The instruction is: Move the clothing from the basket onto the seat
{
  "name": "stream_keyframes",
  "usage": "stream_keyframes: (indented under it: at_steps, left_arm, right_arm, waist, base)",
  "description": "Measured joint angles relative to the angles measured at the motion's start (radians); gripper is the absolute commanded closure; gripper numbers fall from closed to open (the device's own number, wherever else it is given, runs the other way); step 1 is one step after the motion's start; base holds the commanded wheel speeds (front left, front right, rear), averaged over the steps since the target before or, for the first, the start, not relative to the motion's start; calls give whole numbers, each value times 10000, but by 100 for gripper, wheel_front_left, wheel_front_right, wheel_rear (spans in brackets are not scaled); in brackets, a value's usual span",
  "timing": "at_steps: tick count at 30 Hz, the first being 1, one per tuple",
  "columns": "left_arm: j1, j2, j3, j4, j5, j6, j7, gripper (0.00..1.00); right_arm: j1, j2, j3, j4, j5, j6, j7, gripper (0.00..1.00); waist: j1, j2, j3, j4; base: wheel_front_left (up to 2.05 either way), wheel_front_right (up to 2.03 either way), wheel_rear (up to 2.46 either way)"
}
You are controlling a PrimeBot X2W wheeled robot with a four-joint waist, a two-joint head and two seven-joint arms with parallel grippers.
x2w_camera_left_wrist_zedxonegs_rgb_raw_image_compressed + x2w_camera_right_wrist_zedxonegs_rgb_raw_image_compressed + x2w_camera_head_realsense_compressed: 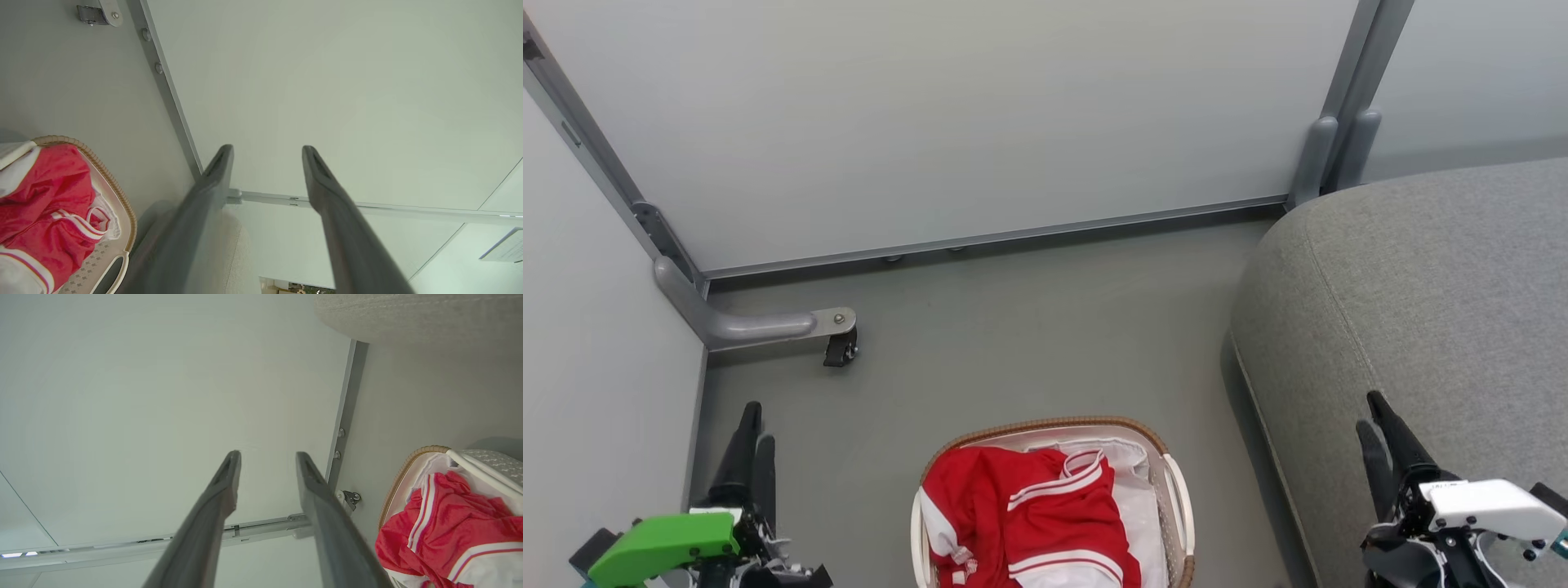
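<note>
The red clothing (1033, 510) with white stripes lies bunched in the basket (1178, 490), which stands on the floor at the bottom centre of the head view. The grey seat (1429, 278) fills the right side. My left gripper (753, 425) is at the lower left, well left of the basket, open with nothing between its fingers. My right gripper (1372, 408) hangs open over the seat's front part, holding nothing. In the left wrist view the left gripper (267, 151) points at the wall, the clothing (49, 204) at left. The right wrist view shows the right gripper (267, 457) and the clothing (445, 522).
Pale partition panels (947, 122) on grey metal frames close off the back and left. A grey foot with a black caster (840, 349) juts onto the floor at left. Open grey floor (1045, 335) lies between the panels, basket and seat.
</note>
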Motion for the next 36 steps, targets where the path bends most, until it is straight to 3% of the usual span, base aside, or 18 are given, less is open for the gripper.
stream_keyframes:
  at_steps: [10,17,23,36]
  left_arm:
    - [144,-17,-589,79,81,6,-451,0]
    - [138,-15,-853,-59,911,6,-769,0]
    - [103,-12,-1022,-293,1933,6,-1032,0]
    - [7,4,-1342,-688,4970,138,-1559,0]
  right_arm:
    - [137,40,88,100,-165,-2,-451,0]
    - [139,31,-36,63,-949,-2,-769,0]
    - [139,17,-82,-203,-2082,-2,-1007,0]
    - [213,-6,-23,-940,-5649,0,-1549,0]
  waist:
    - [0,0,12,-11]
    - [0,0,22,-20]
    - [0,0,31,-20]
    - [0,0,39,-25]
  base:
    - [0,0,0]
    - [0,0,0]
    - [0,0,0]
    - [0,0,0]
